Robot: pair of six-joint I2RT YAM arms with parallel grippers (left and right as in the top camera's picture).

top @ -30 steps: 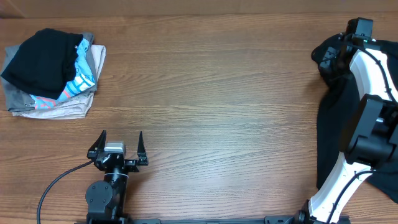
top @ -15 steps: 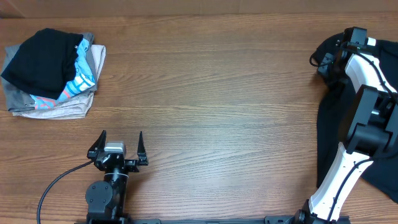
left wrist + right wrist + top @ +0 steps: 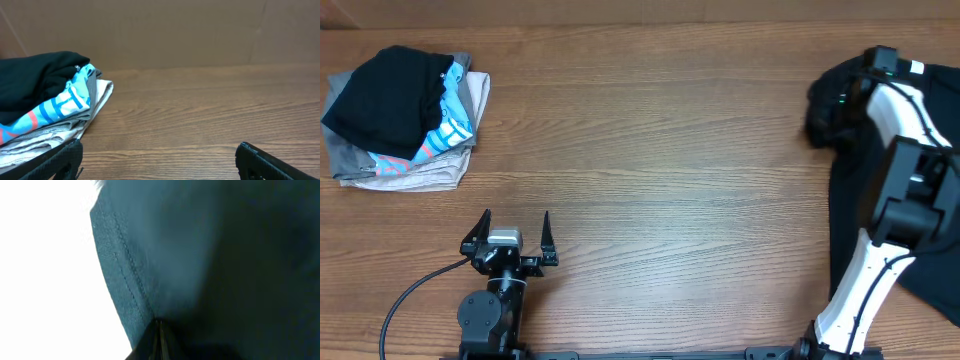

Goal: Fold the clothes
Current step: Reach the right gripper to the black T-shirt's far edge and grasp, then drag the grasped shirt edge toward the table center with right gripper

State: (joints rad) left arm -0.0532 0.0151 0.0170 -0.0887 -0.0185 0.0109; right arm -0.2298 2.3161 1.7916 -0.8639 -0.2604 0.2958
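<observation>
The right gripper (image 3: 158, 332) is pressed together on the shirt (image 3: 847, 195), pinching a fold of the black cloth near a stitched hem. In its own camera the cloth fills nearly everything ahead of the fingertips, with a blown-out white patch to their left. From above, this arm reaches to the far side of the table (image 3: 670, 150), and the pinched part is bunched up around the tool. The rest of the shirt trails back from it along the table's edge, passing beneath the arm toward its base.

The left gripper (image 3: 515, 222) is spread wide and holds nothing, well above bare wood close to its own base. Well ahead of it and off to its left sits a pile (image 3: 410, 120) of folded clothes: black on top, turquoise-patterned and grey beneath.
</observation>
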